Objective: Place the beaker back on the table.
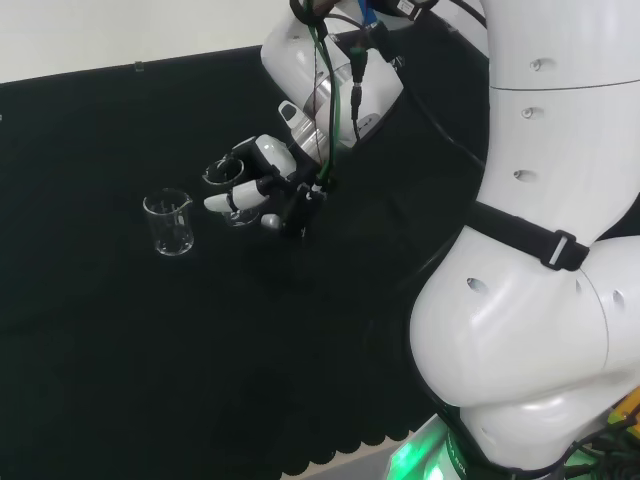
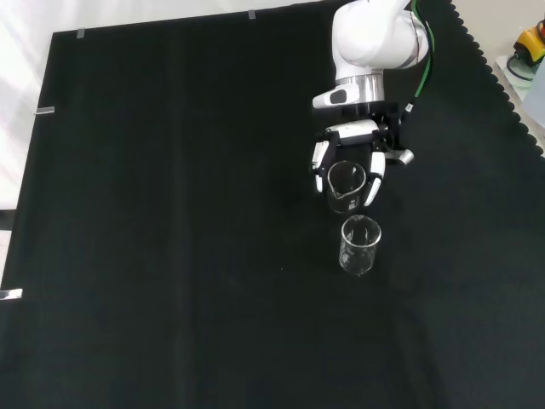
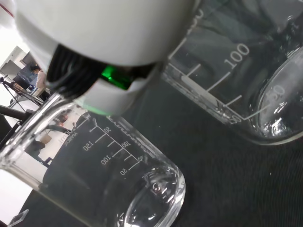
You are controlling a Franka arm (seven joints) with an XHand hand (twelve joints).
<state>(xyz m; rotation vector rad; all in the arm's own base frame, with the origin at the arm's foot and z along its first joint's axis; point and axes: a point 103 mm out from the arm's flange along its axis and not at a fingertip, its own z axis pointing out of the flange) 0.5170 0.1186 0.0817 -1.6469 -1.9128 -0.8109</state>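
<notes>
Fingers of the black and white robot hand (image 2: 353,158) curl round a clear glass beaker (image 2: 346,185); it sits low, ready to rest on the black desk (image 2: 170,256).

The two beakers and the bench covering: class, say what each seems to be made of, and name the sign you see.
Beaker in the hand and free beaker: clear glass or plastic, glossy; you see the cloth through them, with bright glints and white printed marks. Which of the two materials cannot be told. Cloth: black fabric, matt, with a scalloped edge. The hand curls round its beaker.
</notes>
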